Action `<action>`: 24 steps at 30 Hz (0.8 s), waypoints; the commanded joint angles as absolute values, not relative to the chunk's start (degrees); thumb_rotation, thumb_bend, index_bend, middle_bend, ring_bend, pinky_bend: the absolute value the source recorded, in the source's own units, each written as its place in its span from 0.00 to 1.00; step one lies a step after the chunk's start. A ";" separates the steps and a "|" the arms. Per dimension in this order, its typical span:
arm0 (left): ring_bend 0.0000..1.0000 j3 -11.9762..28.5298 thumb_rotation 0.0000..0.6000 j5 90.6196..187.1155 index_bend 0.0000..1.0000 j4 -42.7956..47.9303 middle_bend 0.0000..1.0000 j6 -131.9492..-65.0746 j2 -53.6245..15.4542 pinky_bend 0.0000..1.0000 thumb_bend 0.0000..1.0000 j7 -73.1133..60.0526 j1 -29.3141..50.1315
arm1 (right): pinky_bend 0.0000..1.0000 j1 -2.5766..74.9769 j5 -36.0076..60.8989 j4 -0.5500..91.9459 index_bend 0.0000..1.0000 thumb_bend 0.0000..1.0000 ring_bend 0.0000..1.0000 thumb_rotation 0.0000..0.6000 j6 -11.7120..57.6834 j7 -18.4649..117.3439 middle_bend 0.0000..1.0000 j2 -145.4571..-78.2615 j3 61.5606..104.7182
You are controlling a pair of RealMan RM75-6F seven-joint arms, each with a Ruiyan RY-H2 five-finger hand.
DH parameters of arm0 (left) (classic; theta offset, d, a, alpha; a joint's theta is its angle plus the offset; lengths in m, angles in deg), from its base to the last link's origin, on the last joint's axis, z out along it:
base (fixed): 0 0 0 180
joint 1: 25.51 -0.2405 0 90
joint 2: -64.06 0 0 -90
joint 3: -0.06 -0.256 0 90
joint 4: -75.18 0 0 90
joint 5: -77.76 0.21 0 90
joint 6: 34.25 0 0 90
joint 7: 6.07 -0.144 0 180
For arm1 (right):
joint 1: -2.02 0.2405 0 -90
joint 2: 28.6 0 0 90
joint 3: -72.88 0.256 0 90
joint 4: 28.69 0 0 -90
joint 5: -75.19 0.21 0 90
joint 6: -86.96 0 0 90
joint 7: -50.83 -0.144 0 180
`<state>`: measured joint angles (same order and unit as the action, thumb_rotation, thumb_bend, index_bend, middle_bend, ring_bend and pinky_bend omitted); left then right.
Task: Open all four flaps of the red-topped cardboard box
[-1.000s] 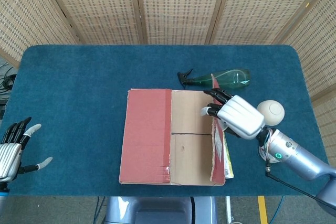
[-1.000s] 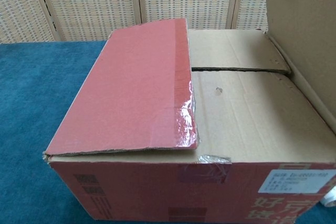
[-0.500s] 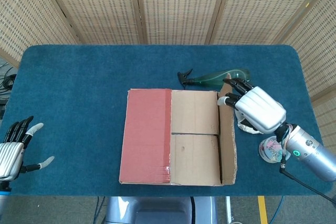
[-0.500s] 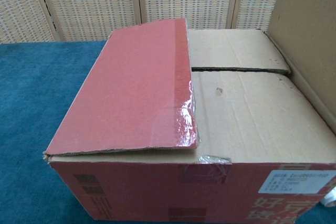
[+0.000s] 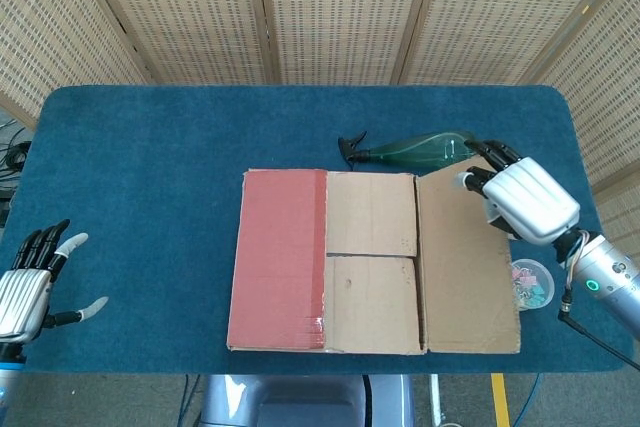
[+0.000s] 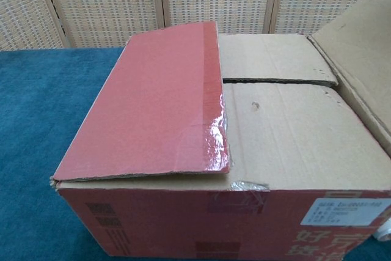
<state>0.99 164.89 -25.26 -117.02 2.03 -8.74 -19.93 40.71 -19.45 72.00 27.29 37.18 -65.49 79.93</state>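
The cardboard box (image 5: 330, 262) sits mid-table. Its left red flap (image 5: 277, 257) (image 6: 153, 105) still lies shut over the top. Both inner brown flaps (image 5: 371, 213) (image 5: 371, 302) lie flat and shut. The right outer flap (image 5: 468, 262) (image 6: 360, 47) is folded partly outward, its brown inner face up. My right hand (image 5: 522, 195) pushes on that flap's far right corner, fingers on the cardboard, holding nothing. My left hand (image 5: 30, 282) hovers at the table's left front edge, open, fingers spread, far from the box. The chest view shows neither hand.
A green spray bottle (image 5: 410, 150) lies on its side just behind the box. A small clear cup of coloured bits (image 5: 532, 282) stands right of the opened flap, under my right forearm. Woven screens close off the back.
My right hand swung rightward and outward, carrying the right outer flap from upright to partly folded out. The left hand stayed in place.
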 commanded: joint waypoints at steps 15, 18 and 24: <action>0.00 1.05 0.66 170.74 0.15 -27.78 0.00 -114.67 6.13 0.00 0.16 -9.78 -16.13 | 0.14 35.32 -13.47 70.50 0.24 0.89 0.05 1.00 22.74 38.71 0.27 -68.85 80.43; 0.00 1.17 0.66 172.51 0.15 -28.54 0.00 -113.62 7.54 0.00 0.16 -9.83 -14.72 | 0.14 33.74 -10.69 71.84 0.18 0.85 0.00 1.00 22.15 40.90 0.21 -69.51 80.31; 0.00 1.70 0.66 176.00 0.15 -30.39 0.00 -111.10 10.48 0.00 0.16 -8.48 -11.30 | 0.12 30.54 -5.58 74.49 0.10 0.83 0.00 1.00 20.45 45.04 0.12 -71.20 79.89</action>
